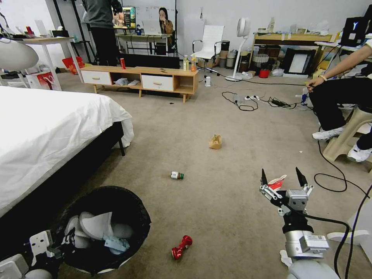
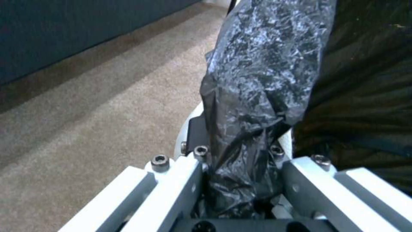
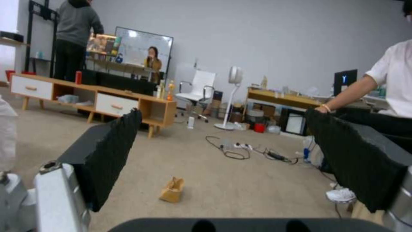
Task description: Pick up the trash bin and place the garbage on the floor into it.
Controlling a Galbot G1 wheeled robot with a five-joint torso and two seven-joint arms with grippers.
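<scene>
Lab staged as bedroom (bed, workbench, cables).

Right hand agape; left hand seemingly clamped.

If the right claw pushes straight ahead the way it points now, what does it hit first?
Nothing near: it points slightly upward, over the tan paper bag, which in the right wrist view stands on the carpet between the open right claw's fingers. The red-white carton seems to lie below that line, though depth is unclear.

Black-lined trash bin sits by the bed with tissues inside; on the floor: crushed red can, small bottle, tan paper bag, red-white carton.
</scene>
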